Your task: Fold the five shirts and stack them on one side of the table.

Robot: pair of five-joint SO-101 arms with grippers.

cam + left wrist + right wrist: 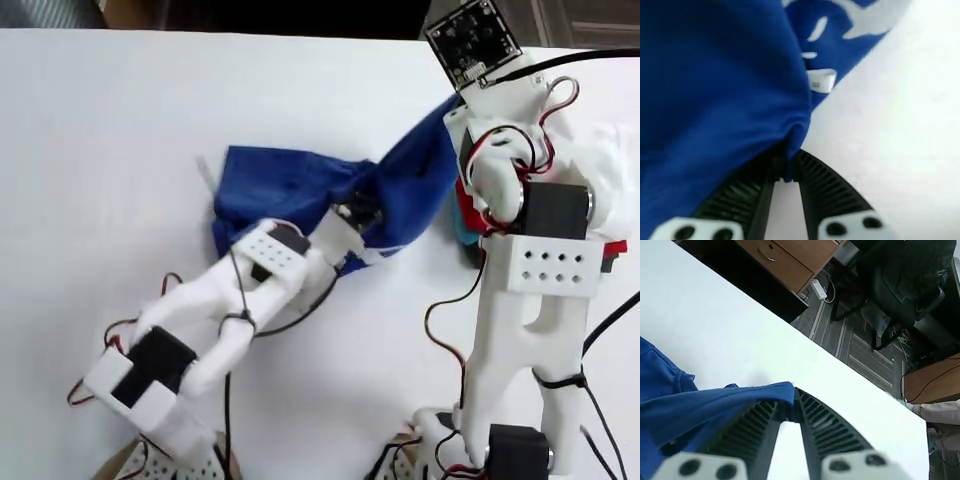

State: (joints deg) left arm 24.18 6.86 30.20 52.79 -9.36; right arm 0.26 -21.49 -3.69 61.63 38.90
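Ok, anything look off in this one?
The blue shirt is bunched in a crumpled heap, not flat, pinched by both the left gripper and the right gripper, one corner held up off the table.

You are finding nothing legible here. A white print [860, 20] and a small tag [821, 80] are showing on the blue shirt [715, 90], both unreadable.

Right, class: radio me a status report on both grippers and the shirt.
Left gripper shut on blue fabric shirt fold. Right gripper shut on its edge, lifted. Red and teal cloth under right arm.
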